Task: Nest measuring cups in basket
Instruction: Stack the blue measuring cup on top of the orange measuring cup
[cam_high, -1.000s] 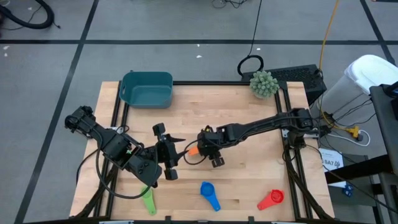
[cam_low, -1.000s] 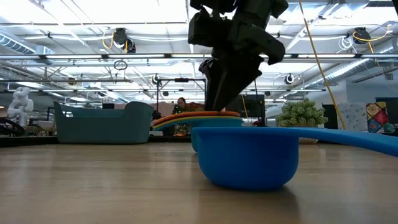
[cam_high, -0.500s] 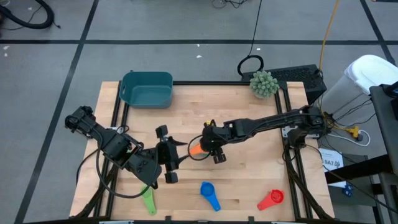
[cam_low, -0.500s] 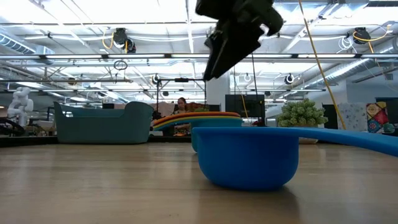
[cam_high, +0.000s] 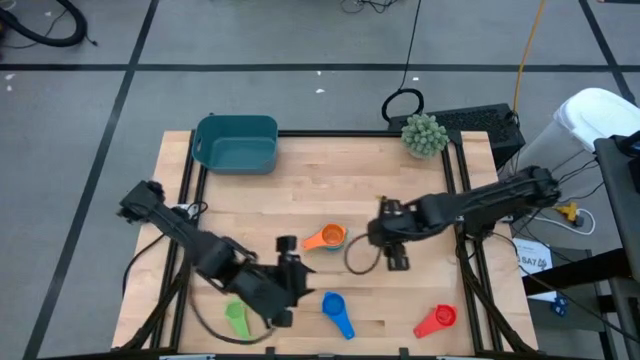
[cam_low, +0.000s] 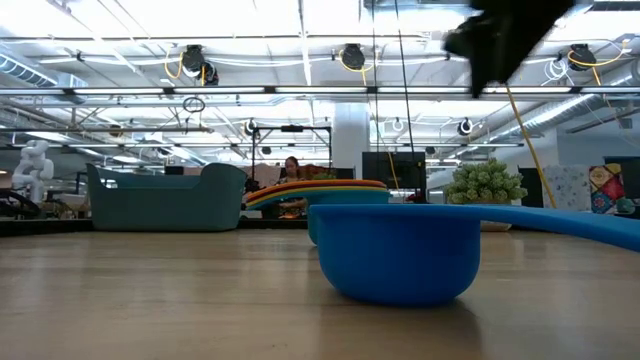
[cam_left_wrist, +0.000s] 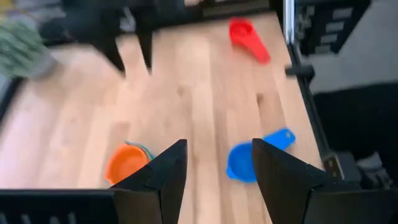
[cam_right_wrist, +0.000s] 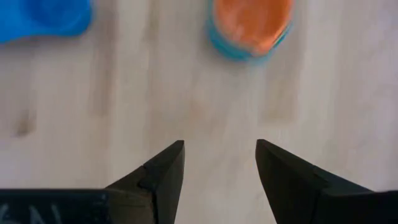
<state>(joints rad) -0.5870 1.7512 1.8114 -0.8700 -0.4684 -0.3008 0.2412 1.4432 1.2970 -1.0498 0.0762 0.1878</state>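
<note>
Orange cup stack (cam_high: 329, 237) now released.

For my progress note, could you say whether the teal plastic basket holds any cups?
Empty: the teal plastic basket shows only its bare floor.

place: robotics lab or workshop | floor: grey tiles (cam_high: 300, 100) with dark seams | bench: wooden table (cam_high: 330, 190) on metal frame | ceiling: exposed ducts, strip lights (cam_low: 200, 15) | background: white humanoid figure (cam_low: 32, 165), monitors

Green cup (cam_high: 236, 317) half hidden under the left arm; blue cup (cam_right_wrist: 43, 17) cut by the frame edge.
</note>
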